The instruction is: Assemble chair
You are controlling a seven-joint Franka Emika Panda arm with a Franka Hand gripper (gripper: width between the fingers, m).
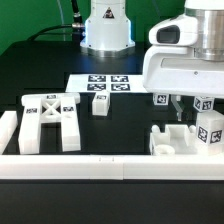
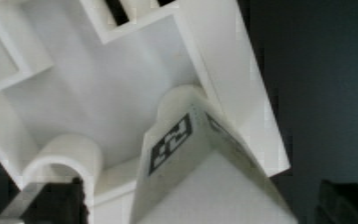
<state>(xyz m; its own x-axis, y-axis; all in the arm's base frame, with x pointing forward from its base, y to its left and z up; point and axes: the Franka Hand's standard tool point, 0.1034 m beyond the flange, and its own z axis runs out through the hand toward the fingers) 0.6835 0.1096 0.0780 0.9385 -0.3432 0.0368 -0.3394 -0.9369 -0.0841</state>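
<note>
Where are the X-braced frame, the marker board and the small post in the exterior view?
X-braced frame [image 1: 50, 112]: exterior view, on the crossing of its X.
marker board [image 1: 100, 84]: exterior view, middle of its flat top.
small post [image 1: 100, 105]: exterior view, on its front face.

1. Robotics lab bench: a robot arm's white base [image 1: 106, 30] stands at the black table's [image 1: 40, 70] far edge.
2. A tag-printed marker board [image 1: 100, 83] lies mid-table.
3. White chair parts [image 1: 50, 118] near the front edge carry square tags.
</note>
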